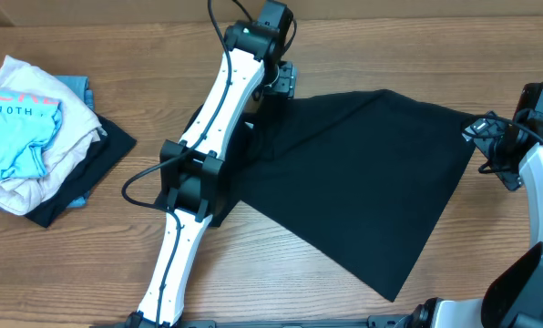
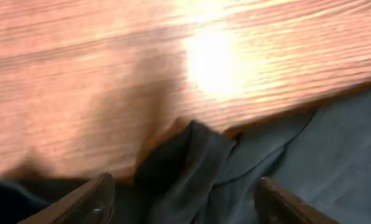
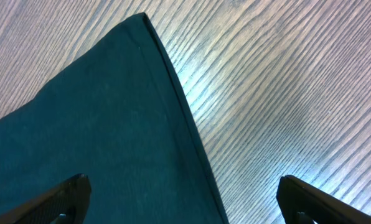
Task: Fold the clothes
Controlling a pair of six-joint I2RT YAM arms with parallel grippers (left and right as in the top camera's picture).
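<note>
Blurry feed here. I see dark cloth (image 2: 192, 168) bunched into a rumpled peak on the wooden tabletop (image 2: 79, 74), with a bright glare spot (image 2: 213, 59) just above it. My left gripper (image 2: 185, 198) hangs over the bunch, jaws spread wide either side.

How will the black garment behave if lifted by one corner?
Probably floppy: the black garment lies flat on the table yet bunches into soft folds near the left gripper. Likely light and thin, judging by its slim hemmed edge. It would likely drape and drag rather than hold shape.
</note>
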